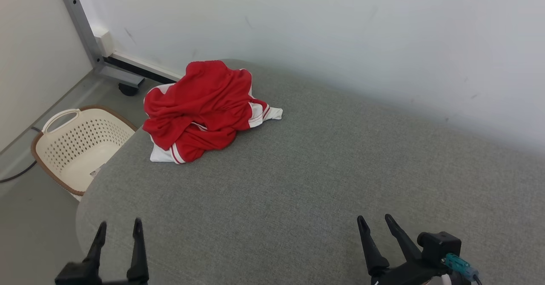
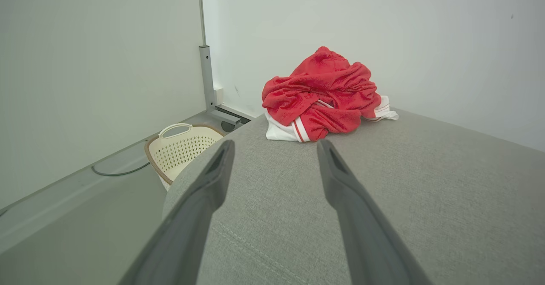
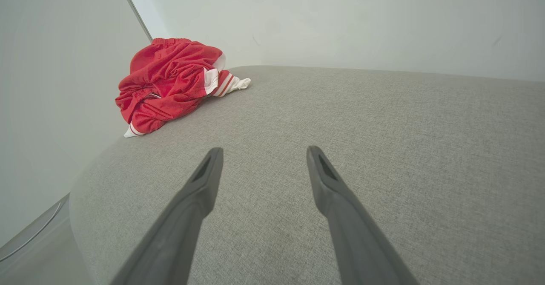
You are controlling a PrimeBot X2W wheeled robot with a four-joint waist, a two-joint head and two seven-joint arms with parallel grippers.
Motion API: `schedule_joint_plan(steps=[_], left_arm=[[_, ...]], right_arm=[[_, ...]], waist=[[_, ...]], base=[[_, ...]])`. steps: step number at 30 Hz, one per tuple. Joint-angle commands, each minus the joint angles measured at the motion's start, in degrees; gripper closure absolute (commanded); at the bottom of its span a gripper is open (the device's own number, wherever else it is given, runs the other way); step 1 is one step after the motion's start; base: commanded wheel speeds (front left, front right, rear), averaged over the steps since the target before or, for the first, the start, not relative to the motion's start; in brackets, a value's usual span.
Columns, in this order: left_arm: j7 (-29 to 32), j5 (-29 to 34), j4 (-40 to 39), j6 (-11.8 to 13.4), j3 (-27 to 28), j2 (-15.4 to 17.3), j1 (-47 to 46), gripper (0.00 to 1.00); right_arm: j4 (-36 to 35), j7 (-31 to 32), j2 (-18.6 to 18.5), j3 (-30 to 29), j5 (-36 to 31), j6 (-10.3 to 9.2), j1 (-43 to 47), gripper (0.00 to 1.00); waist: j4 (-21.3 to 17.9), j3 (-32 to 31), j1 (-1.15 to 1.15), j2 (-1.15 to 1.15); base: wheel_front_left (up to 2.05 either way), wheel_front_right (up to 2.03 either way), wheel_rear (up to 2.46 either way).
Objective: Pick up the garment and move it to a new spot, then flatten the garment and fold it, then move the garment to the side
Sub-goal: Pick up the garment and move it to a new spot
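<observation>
The first step, picking up the garment, is not yet begun by my reading; the crumpled red sports garment with white trim and stripes (image 1: 200,106) lies in a heap on the grey fabric-covered bench (image 1: 319,182), well ahead of both sets of jaws and touched by neither; the left gripper (image 1: 119,223) hovers low over the near edge of the bench with its jaws spread wide and nothing between them; the right gripper (image 1: 374,218) does the same, jaws wide and empty; the heap sits ahead of the left jaws and a little to their right, and far ahead and off to the left of the right jaws, so the left arm looks the better placed; the next move probably calls for a long reach forward, jaws kept wide, then a descent onto a raised fold of the red cloth, closing on enough fabric to lift the whole bundle rather than one loose layer; the head view and the left wrist view show a cream perforated plastic basket with a brown rim (image 1: 81,144) on the floor beyond the bench's corner, to the left of the left jaws; the right wrist view instead gives the elastic waistband at the top of the heap.
</observation>
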Motion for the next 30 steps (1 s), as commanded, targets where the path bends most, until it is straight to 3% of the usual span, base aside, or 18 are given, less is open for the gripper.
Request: schedule_joint_plan(steps=[1,7,12,19,23,30], left_arm=[[0.15,0.09,0.26,-0.55,-0.39,0.36,-2.18,0.0],[1.92,-0.51,6.59,-3.81,-2.81,2.45,-14.01,0.0],[6.39,-1.37,14.54,-5.88,-6.09,6.07,-25.83,0.0],[15.08,-7.79,22.13,-6.23,-10.21,11.65,-39.28,0.0],[20.42,-13.07,24.85,-6.19,-9.64,14.19,-44.98,0.0],[26.3,-11.1,29.28,-5.88,-11.59,19.21,-50.15,0.0]], right_arm=[[-0.33,0.27,-0.14,-0.04,0.44,0.2,0.62,0.0],[-4.39,2.78,-0.15,0.51,-0.38,0.2,-0.54,0.0],[-9.37,6.41,-0.17,1.21,-3.37,0.19,-1.49,0.0],[-18.5,11.83,-0.15,1.07,-7.17,0.19,-1.42,0.0],[-23.27,14.29,-0.15,0.06,-8.55,0.19,-0.59,0.0],[-29.39,16.67,-0.1,-1.26,-9.72,0.19,0.96,0.0]], waist=[[0.06,0.7,0.0,0.0],[-2.94,5.56,0.0,0.0],[-7.34,10.63,0.0,0.0],[-14.28,18.06,0.0,0.0],[-17.3,22.01,0.0,0.0],[-21.14,27.65,0.0,0.0]], base=[[0.0,0.0,0.0],[0.0,0.0,0.0],[0.0,0.0,0.0],[0.0,0.0,0.0],[0.0,0.0,0.0],[0.0,0.0,0.0]])
